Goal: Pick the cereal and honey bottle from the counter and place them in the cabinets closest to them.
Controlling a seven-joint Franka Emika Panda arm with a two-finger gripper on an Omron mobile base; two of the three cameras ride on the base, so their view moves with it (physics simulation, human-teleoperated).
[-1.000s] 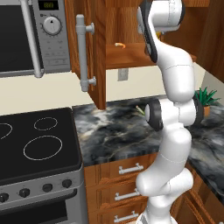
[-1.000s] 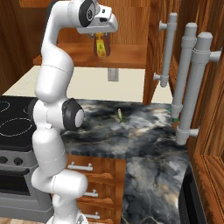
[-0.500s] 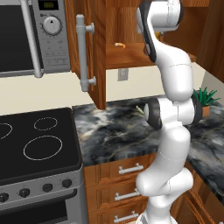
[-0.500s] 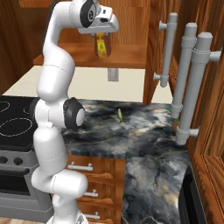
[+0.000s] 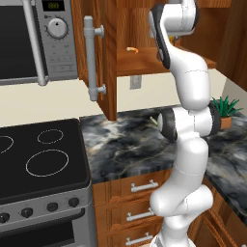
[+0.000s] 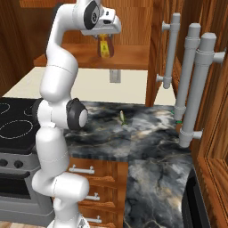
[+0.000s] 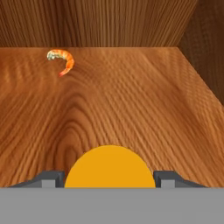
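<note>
My gripper (image 6: pixel 104 39) is shut on the honey bottle (image 6: pixel 105 48), an amber bottle with a yellow label, held upright inside the open wall cabinet over its wooden shelf (image 6: pixel 133 58). Whether the bottle's base touches the shelf I cannot tell. In the hand view its orange-yellow cap (image 7: pixel 110 168) sits between my two fingertips (image 7: pixel 52 177), with the shelf boards (image 7: pixel 144 100) stretching ahead to the cabinet's back wall. The marbled counter (image 5: pixel 125 144) lies below. The cereal is out of view.
A shrimp (image 7: pixel 63 61) lies on the shelf far left of the bottle, also visible as (image 5: pixel 131 48). Open cabinet doors with grey bar handles (image 5: pixel 89 58) (image 6: pixel 171 49) flank the shelf. A small green item (image 6: pixel 122 116) lies on the counter, a plant (image 5: pixel 224 108) stands right, microwave (image 5: pixel 34 38) and stove (image 5: pixel 38 159) left.
</note>
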